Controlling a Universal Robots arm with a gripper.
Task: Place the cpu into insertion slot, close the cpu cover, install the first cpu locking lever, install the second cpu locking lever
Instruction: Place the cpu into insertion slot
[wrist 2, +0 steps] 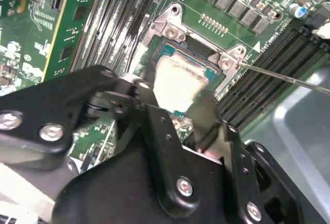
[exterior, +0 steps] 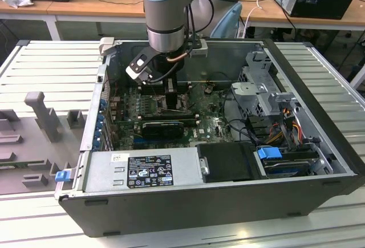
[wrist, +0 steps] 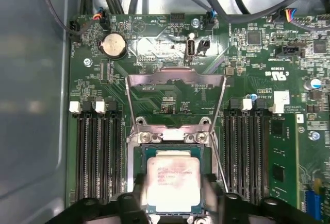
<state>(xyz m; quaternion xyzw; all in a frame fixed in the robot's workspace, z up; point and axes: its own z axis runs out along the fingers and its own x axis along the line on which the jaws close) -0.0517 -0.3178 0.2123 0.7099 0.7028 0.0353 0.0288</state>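
Observation:
The cpu, pale silvery-beige, lies flat inside the insertion slot on the green motherboard. My gripper reaches down into the computer case, its black fingers open around two opposite edges of the cpu. The cpu cover stands swung open beyond the slot, and the board shows through its window. Two thin wire levers are raised beside the cover; one lever crosses the second wrist view.
Rows of black memory slots flank the socket. A coin battery and cables lie beyond the cover. The case holds a power supply and a drive cage. Grey fixtures stand on the table at the exterior view's left.

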